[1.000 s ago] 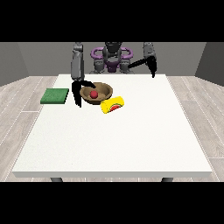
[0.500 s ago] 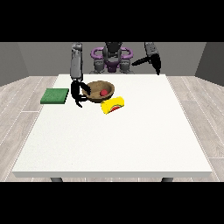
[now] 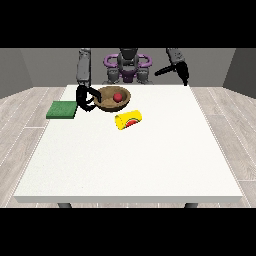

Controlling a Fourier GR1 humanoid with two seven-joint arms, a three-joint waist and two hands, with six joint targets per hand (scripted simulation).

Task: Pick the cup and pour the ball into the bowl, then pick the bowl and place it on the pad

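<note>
A brown bowl (image 3: 114, 98) sits at the table's far left-centre with a red ball (image 3: 118, 97) inside it. The hand at the view's left (image 3: 84, 100) is at the bowl's left rim, its fingers curled round that rim. A yellow cup (image 3: 128, 119) lies on its side just in front of the bowl, nothing touching it. A green pad (image 3: 62, 109) lies flat to the left of the hand. The hand at the view's right (image 3: 181, 70) hangs raised over the table's far right edge, its fingers relaxed and holding nothing.
The white table (image 3: 130, 165) stretches wide towards the camera. The robot's torso (image 3: 128, 67) stands behind the far edge, right behind the bowl.
The bowl has shifted a little right and up with the left-side hand on its rim, and the ball rolled towards its right side. The hand at the view's right drew outwards.
</note>
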